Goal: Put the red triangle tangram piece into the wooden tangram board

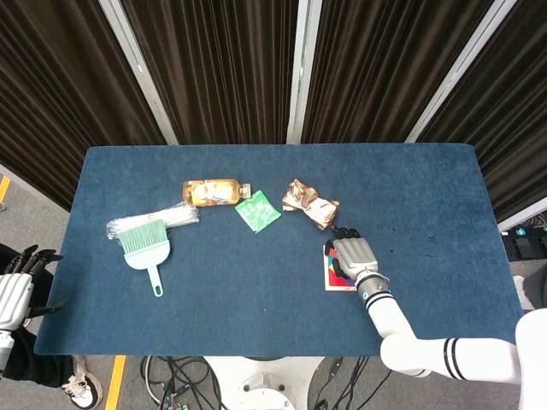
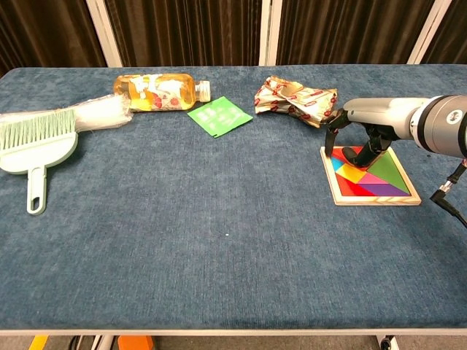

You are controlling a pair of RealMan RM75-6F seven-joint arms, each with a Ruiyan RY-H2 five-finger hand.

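The left hand (image 1: pixel 15 295) hangs off the table's left edge, fingers spread, holding nothing. At the right, the right hand (image 2: pixel 359 125) reaches over the wooden tangram board (image 2: pixel 371 195), fingertips down on the red triangle tangram piece (image 2: pixel 348 154) lying in its far-left corner; whether it grasps the piece I cannot tell

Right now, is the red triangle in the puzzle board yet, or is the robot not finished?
Nearly finished, it seems. The red triangle already lies at the far edge of the wooden tangram board, beside the other colored pieces. The right hand hovers over that corner with fingertips down at the red piece; whether they touch it is unclear. What looks left is lifting the hand away. The left hand sits off the table, holding nothing.
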